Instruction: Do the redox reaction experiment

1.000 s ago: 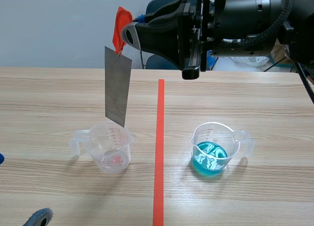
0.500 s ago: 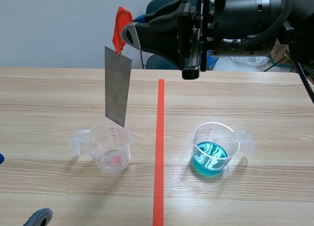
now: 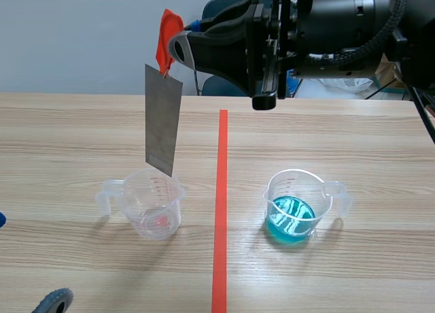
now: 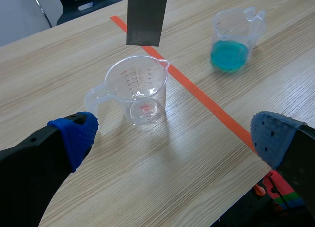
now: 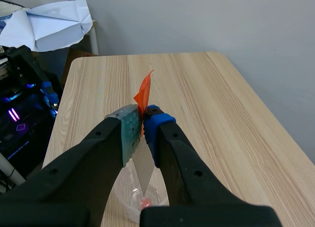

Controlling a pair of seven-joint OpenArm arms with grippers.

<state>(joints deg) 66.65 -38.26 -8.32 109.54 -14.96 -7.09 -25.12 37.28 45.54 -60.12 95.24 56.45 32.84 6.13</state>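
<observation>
A thin grey metal sheet [image 3: 163,119] hangs upright in the air above the clear empty measuring cup [image 3: 155,204]. Its lower edge is over the cup's mouth and clear of the rim. An orange-red tab [image 3: 167,38] sticks up from the sheet's top edge. The right gripper [image 5: 142,121] has hold of the sheet there, its two pads pressed together on the tab, which pokes out between them. The right arm reaches in high across the scene view, past the middle, over the left half of the table [image 3: 81,136].

The empty cup stands on the left side of the orange-red tape line [image 3: 220,211], handle pointing away from the line, and a small reddish spot shows at its bottom. On the other side of the line, well apart, stands a second clear measuring cup with blue liquid [image 3: 296,204] in its bottom.

The left gripper [image 4: 174,137] is low at the near edge of the table. Its fingers are spread wide with nothing between them, and the empty cup is ahead of it.
</observation>
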